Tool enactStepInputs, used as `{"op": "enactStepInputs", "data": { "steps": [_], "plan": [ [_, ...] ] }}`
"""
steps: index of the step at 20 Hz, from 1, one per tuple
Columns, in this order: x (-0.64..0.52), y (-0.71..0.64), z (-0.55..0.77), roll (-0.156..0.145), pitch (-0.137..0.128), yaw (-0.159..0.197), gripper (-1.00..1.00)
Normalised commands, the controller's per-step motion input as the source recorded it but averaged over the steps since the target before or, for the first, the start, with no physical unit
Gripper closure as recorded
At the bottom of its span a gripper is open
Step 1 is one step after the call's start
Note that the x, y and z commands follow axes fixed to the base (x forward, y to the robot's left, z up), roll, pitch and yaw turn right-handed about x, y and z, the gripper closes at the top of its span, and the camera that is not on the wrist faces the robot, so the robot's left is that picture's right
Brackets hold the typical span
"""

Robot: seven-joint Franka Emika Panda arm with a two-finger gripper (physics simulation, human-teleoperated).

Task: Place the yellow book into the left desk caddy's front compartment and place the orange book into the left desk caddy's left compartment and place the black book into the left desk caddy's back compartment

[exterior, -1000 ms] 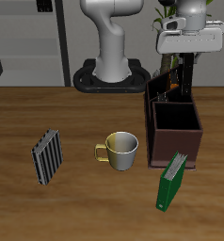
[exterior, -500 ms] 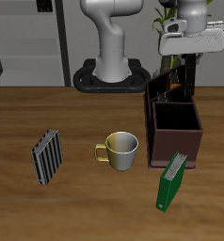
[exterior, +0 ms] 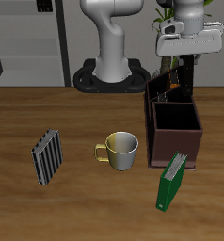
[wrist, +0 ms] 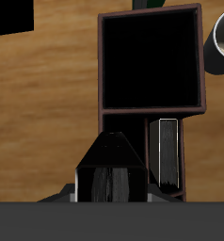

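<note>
One thing has moved in the last second: the black book (exterior: pixel 187 75) stands upright at the back of the left desk caddy (exterior: pixel 161 94), its lower end down between the dividers, and the gripper (exterior: pixel 184 58) directly above it has crept downward a little; everything else on the table lies as it did. In the wrist view the book's dark top (wrist: pixel 109 169) fills the space right under the camera, so I cannot tell whether the jaws still clamp it or have let go; most likely they still hold it and are lowering it into the back compartment, so that part of the task is not finished. A pale book edge (wrist: pixel 166 151) shows in a narrow slot beside it; which book it is I cannot say. Straight up is free; the caddy's walls (wrist: pixel 186 155) sit close round the book. The wide caddy (exterior: pixel 175 132) touches it on the front side; the green book (exterior: pixel 171 179), mug (exterior: pixel 119 149) and striped book (exterior: pixel 47 156) are well apart.
</note>
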Motion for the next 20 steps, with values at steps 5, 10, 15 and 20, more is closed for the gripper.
{"op": "enactStepInputs", "data": {
  "steps": [5,10,15,20],
  "plan": [
    [-0.09,0.02,-0.01,0.007,-0.002,0.011,1.0],
    [0.02,0.1,-0.09,0.027,0.015,-0.003,1.0],
    [0.01,-0.16,-0.01,-0.018,-0.009,-0.001,1.0],
    [0.06,-0.09,-0.09,-0.018,0.024,-0.012,1.0]
  ]
}}
